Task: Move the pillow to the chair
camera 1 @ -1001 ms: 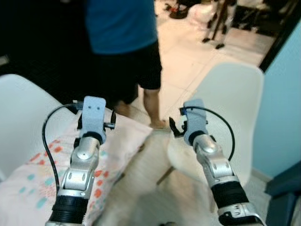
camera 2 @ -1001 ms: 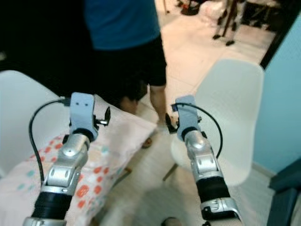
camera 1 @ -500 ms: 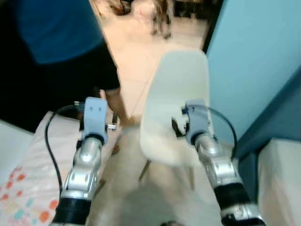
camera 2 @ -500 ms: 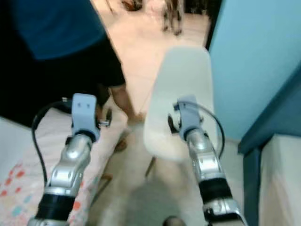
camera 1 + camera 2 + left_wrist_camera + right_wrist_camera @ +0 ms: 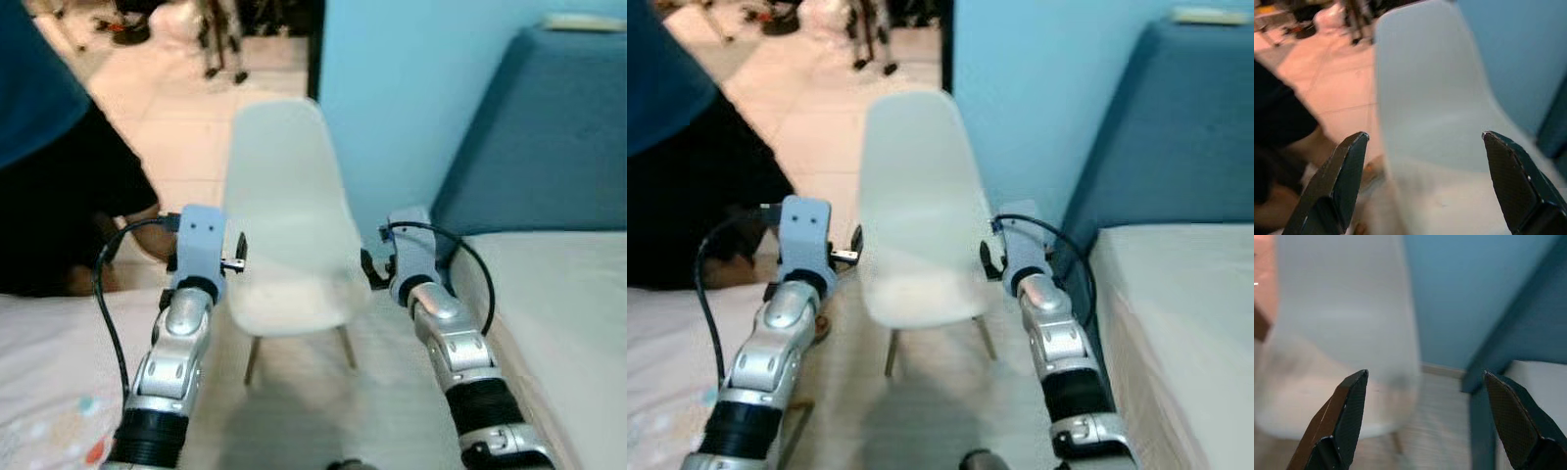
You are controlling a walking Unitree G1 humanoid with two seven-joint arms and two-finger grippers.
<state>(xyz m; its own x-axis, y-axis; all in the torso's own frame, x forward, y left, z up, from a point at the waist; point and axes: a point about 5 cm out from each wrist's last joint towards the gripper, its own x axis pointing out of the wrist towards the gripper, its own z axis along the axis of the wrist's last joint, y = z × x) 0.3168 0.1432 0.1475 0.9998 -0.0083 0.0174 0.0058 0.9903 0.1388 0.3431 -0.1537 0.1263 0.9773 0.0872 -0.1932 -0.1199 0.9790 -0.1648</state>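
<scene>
A white moulded chair (image 5: 284,225) on thin legs stands straight ahead on the floor, seat bare; it also shows as the chair (image 5: 1440,122) and the chair (image 5: 1337,323) in the wrist views. The pillow (image 5: 54,426), pale with small coloured spots, lies low at my left, behind and beside my left arm. My left gripper (image 5: 1425,137) is raised in front of the chair's left side, open with nothing held. My right gripper (image 5: 1425,374) is raised at the chair's right side, open too.
A person (image 5: 59,186) in a blue top and dark shorts stands close on the left. A bed (image 5: 578,313) with a blue headboard (image 5: 549,137) lies on the right against a blue wall (image 5: 411,88). Tripod legs (image 5: 216,44) stand on the tiled floor beyond.
The camera has swung to the right: the chair has come to the middle, the pillow and person have slid left, and the bed has come into view. Both arms keep their raised pose.
</scene>
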